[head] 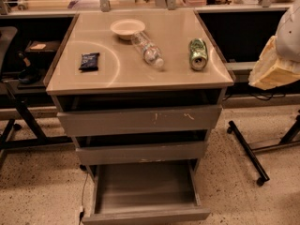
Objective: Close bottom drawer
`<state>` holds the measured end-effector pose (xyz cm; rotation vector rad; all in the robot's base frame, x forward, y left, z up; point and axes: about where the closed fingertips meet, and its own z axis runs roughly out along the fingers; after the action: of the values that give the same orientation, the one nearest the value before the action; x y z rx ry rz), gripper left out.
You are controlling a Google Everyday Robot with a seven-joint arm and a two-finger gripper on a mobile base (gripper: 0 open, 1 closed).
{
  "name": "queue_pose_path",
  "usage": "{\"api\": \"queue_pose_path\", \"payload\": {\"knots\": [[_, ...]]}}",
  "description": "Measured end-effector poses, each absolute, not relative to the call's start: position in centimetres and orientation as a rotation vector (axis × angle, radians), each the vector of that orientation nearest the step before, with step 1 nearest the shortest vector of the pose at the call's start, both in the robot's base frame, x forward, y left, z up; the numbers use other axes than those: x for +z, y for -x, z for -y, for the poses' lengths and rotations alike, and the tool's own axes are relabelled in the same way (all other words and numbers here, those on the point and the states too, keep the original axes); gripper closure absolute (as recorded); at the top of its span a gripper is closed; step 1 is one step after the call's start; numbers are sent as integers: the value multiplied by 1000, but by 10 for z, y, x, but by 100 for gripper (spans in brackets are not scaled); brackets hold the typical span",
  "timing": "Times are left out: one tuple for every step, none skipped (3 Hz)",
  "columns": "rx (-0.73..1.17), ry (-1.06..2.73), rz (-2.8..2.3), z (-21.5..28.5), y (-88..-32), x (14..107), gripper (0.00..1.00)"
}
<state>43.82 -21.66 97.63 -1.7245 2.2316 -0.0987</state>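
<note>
Low at centre, the bottom drawer (146, 215) stands pulled out. Well above and right of it hangs the gripper (273, 72); whether it is open or closed, I cannot tell.

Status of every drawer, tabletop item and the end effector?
bottom drawer: pulled out, empty
middle drawer: pushed in
top drawer: pushed in
bowl: upright
bottle: on its side
can: on its side
packet: lying flat
end effector: at right edge, apart from the cabinet
</note>
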Motion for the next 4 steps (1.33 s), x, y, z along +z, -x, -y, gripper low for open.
{"api": "queue_pose_path", "payload": {"knots": [[-99,1724,-2232,217,-438,976,100],[-99,1724,-2232,217,-438,976,100],[-42,1729,-2268,214,-421,945,100],[51,1729,-2285,197,-396,888,100]]}}
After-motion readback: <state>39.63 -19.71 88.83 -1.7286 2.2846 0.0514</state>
